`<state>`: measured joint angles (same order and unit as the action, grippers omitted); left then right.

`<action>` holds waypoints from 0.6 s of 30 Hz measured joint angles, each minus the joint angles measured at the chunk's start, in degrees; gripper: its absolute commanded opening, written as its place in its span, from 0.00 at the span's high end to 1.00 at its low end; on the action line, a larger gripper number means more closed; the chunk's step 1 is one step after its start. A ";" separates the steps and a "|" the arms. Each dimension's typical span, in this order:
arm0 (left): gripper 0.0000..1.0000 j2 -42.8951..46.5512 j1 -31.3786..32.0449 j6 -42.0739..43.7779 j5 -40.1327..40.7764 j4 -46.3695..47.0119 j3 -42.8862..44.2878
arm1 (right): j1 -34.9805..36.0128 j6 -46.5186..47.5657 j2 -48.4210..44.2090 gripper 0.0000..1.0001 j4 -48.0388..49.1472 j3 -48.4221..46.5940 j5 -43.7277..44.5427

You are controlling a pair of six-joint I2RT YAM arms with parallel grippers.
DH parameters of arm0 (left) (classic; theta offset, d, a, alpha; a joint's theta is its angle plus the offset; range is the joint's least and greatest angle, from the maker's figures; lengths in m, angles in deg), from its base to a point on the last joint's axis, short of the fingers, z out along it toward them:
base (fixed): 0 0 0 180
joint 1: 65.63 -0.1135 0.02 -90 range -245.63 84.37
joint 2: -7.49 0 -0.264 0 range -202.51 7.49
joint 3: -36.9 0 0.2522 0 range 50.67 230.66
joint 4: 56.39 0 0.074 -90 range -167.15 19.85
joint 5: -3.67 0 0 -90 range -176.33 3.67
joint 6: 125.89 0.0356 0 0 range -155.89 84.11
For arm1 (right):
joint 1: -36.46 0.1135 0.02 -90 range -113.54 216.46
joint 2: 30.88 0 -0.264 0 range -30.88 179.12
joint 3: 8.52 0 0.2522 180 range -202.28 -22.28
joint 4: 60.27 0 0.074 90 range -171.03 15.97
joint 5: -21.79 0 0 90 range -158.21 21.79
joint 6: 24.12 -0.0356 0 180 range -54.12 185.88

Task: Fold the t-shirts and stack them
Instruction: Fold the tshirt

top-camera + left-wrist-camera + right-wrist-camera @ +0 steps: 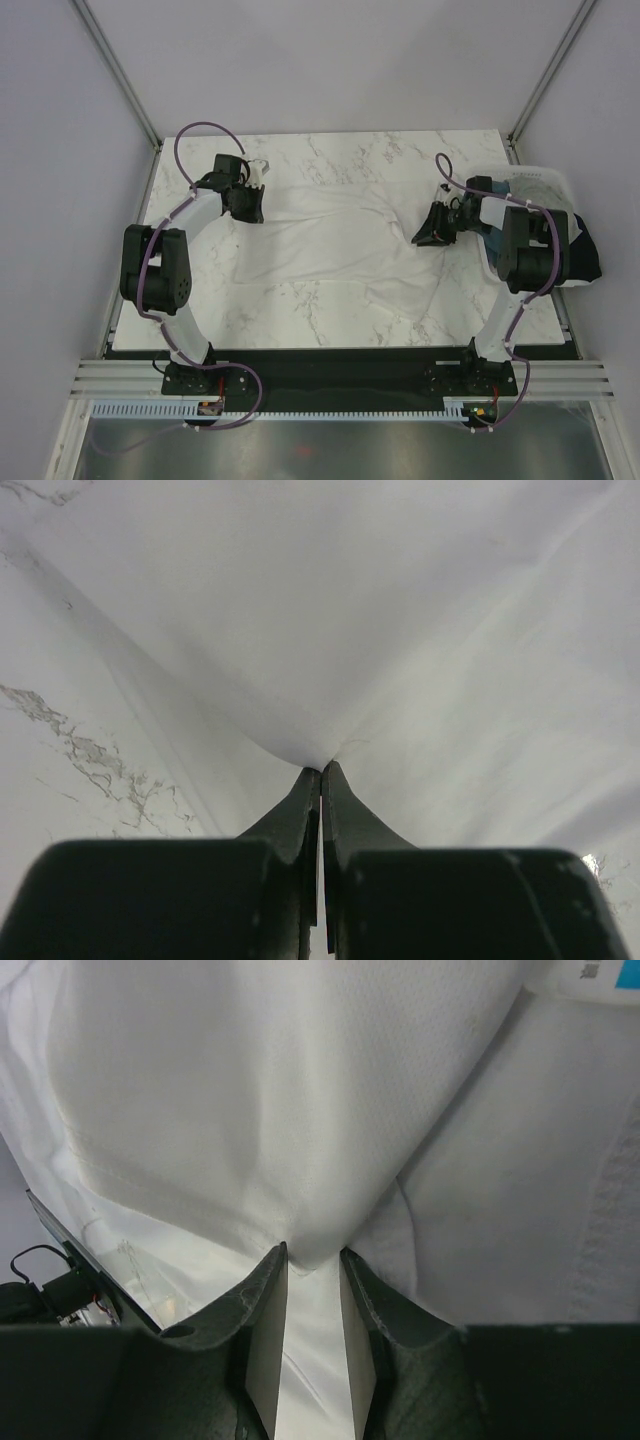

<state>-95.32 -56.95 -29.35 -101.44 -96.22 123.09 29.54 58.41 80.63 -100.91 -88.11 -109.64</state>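
Note:
A white t-shirt [340, 235] lies spread and rumpled across the middle of the marble table [300, 310]. My left gripper [255, 212] is at the shirt's far left edge. In the left wrist view the left gripper [321, 770] is shut on a pinch of white t-shirt [400, 630], which fans out taut from its tips. My right gripper [420, 238] is at the shirt's right end. The right wrist view shows the right gripper [313, 1252] with its jaws a little apart, not yet closed on a thick fold of white t-shirt [250, 1110] at the tips.
A white plastic bin [548, 176] stands at the table's right edge behind the right arm. It holds a teal-blue shirt [497, 186], and a black shirt [587, 255] hangs over its right side. Grey walls close in the back and both sides.

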 measured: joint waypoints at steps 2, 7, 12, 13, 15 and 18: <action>0.98 0.00 0.00 0.00 0.00 0.00 -0.09 | 0.15 0.07 0.59 0.67 0.00 -0.61 -0.13; 0.98 0.00 0.00 0.00 0.00 0.00 -0.28 | 0.52 0.46 0.79 0.75 0.09 -0.79 -0.07; 0.98 0.00 0.00 0.00 0.00 0.00 -0.33 | 0.76 0.87 0.79 0.85 0.20 -0.79 0.68; 0.98 0.00 0.00 0.00 0.00 0.02 -0.37 | 0.81 0.87 0.74 0.85 0.24 -0.79 0.81; 0.98 0.00 0.00 0.04 0.02 0.04 -0.46 | 0.85 0.90 0.55 0.85 0.20 -0.79 1.03; 0.98 0.00 0.00 0.33 0.04 0.07 -0.70 | 0.85 1.25 -1.01 0.86 -0.22 -0.81 1.38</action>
<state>-95.32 -56.95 -29.02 -101.40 -96.15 122.39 30.40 59.66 79.62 -101.13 -88.92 -108.27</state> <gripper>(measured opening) 0.026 0.149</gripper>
